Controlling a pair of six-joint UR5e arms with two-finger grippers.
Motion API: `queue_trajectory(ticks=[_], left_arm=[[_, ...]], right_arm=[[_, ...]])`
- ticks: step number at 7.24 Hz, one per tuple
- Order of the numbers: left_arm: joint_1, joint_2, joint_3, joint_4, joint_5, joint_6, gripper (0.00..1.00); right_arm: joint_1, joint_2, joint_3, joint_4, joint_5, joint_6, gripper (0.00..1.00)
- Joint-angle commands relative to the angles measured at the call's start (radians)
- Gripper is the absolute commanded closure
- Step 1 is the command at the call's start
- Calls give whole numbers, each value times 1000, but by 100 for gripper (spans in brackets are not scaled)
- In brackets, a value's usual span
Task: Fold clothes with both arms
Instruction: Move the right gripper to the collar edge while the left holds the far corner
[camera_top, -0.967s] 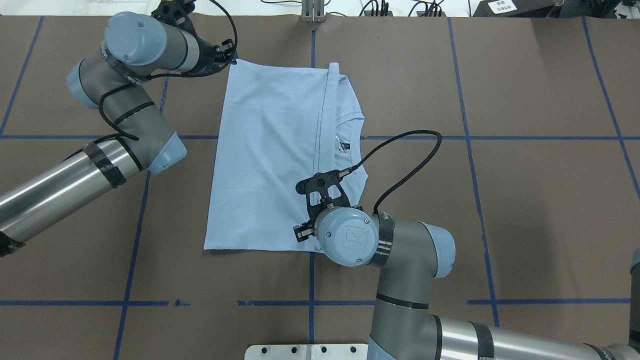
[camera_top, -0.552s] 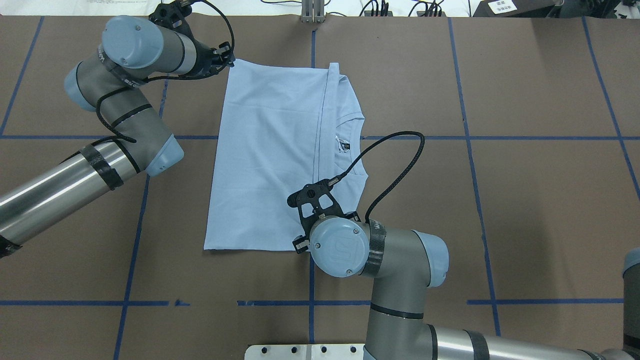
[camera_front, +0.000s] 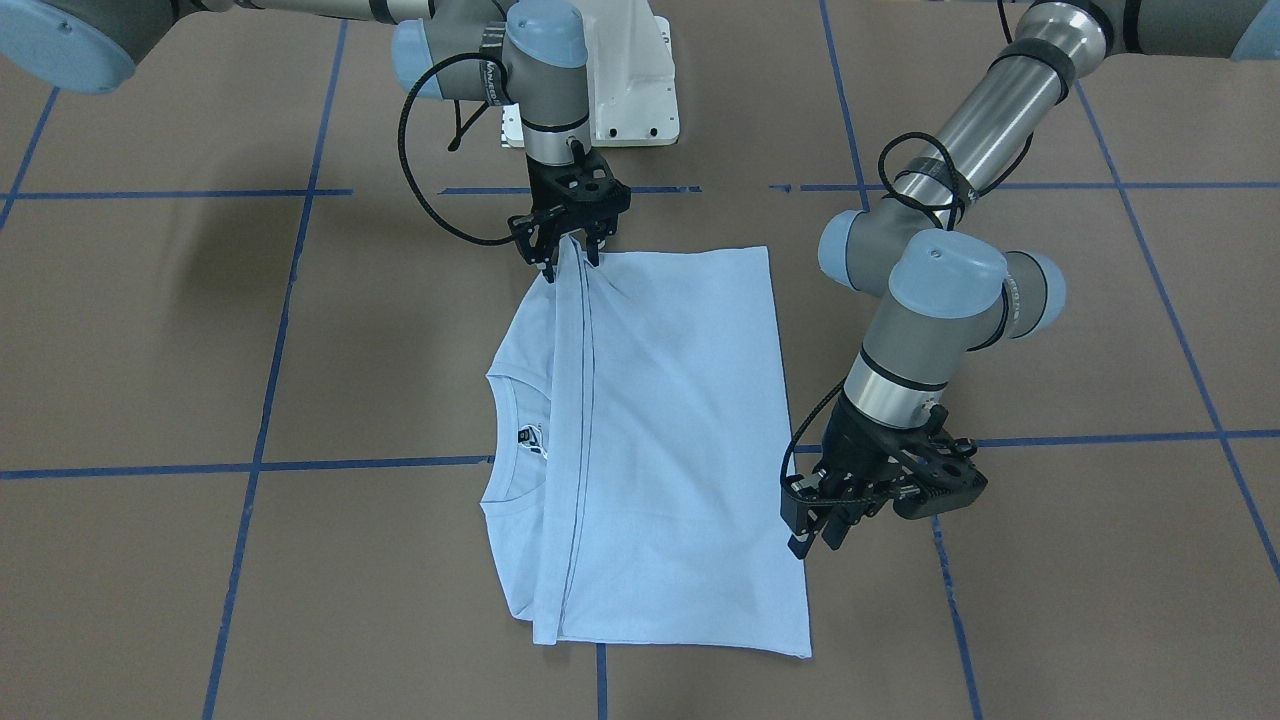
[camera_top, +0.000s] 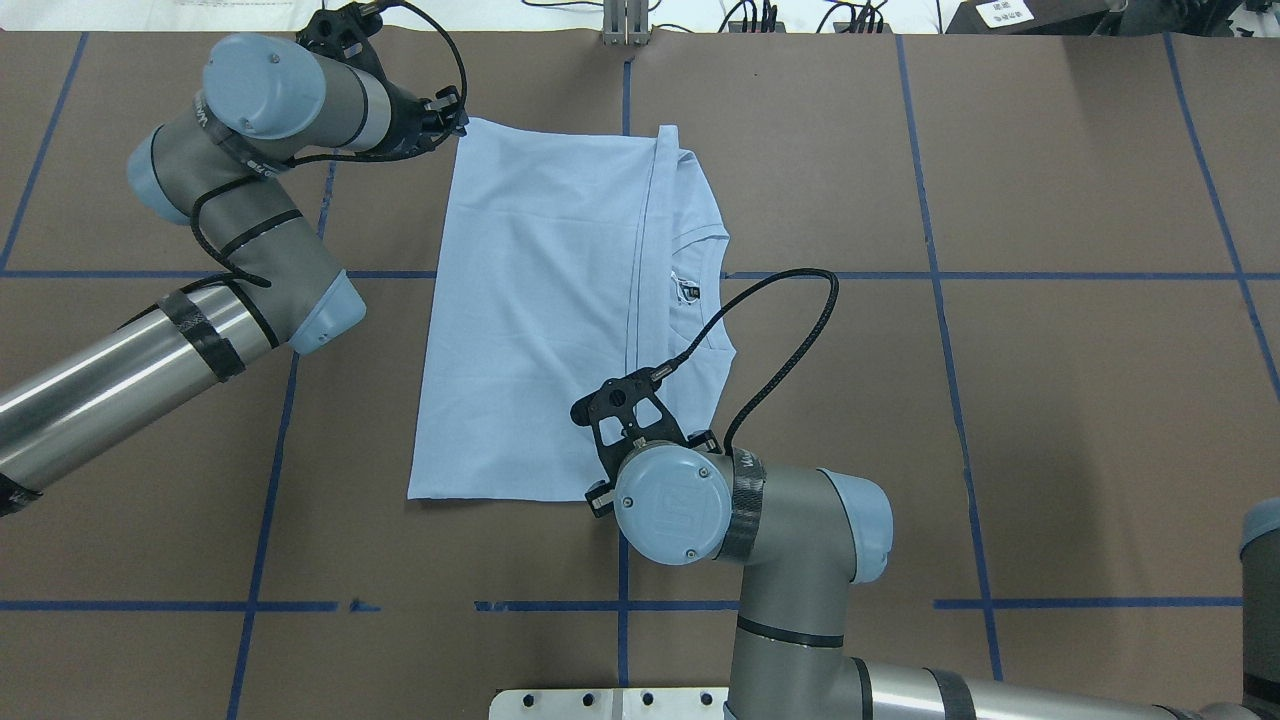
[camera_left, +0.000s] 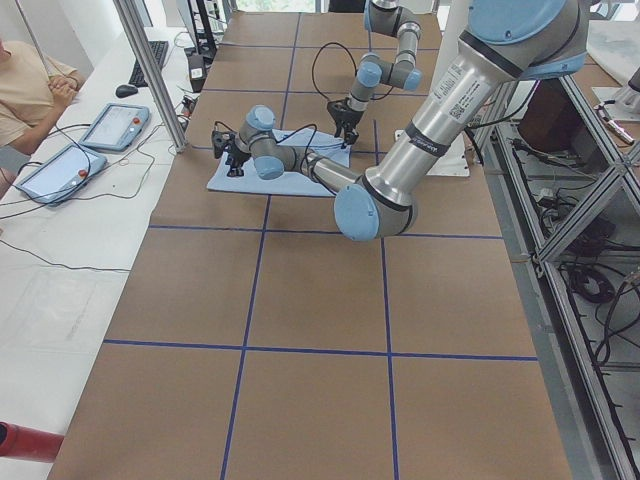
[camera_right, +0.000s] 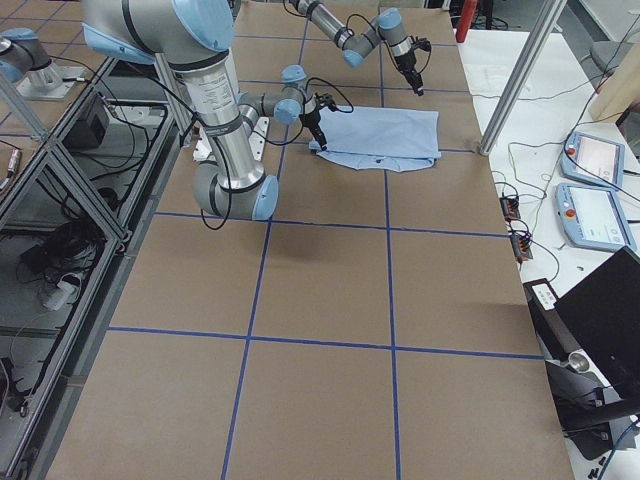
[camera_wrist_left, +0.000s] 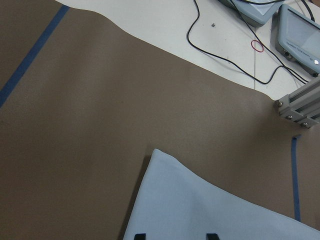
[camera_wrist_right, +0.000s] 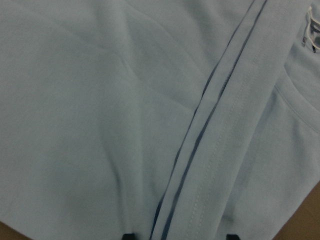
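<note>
The right gripper (camera_front: 568, 248) is down at the robot-side edge of the light blue T-shirt (camera_front: 670, 430). Its fingertips (camera_wrist_right: 129, 235) are spread apart on either side of the stitched hem band (camera_wrist_right: 210, 150), not pressed together on it. The cloth at that spot rises slightly toward the gripper in the front-facing view. The left gripper (camera_front: 815, 535) hangs over the shirt's far corner on the robot's left. Its two fingers are also parted, and in its wrist view the pale corner of the fabric lies just ahead of and beneath the tips. Whether they touch the cloth cannot be told. The shirt lies mostly flat near the middle of the brown table (camera_front: 300, 580), crossed by blue tape lines (camera_front: 250, 465). It is folded so that the lower body is laid over the chest. The hem band runs straight across it from the far edge to the near edge, just beside the collar (camera_front: 500, 440). The collar and its neck tag (camera_front: 528, 436) show on the robot's right of that band, and the smooth folded panel spreads toward the robot's left. The two grippers therefore sit at opposite corners of that panel, well apart.
</note>
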Motion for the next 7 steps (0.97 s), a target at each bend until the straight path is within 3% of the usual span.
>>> queue_trajectory(ticks=[1,4,5,6,7], left_arm=[[2,1,0,0,0,-1,50],[2,1,0,-2,0,-14,50],[3,1,0,-2,0,-15,50],[3,1,0,-2,0,-15,50],[5,1,0,-2,0,-17,50]], right_arm=[[0,2,7,-1,-9,0,37],[-26,1,7,-6,-57,1,46],[-28,2,9,-7,-58,1,59],[-27,1,10,-7,-59,1,85],[-27,-1,12,-7,-62,1,100]])
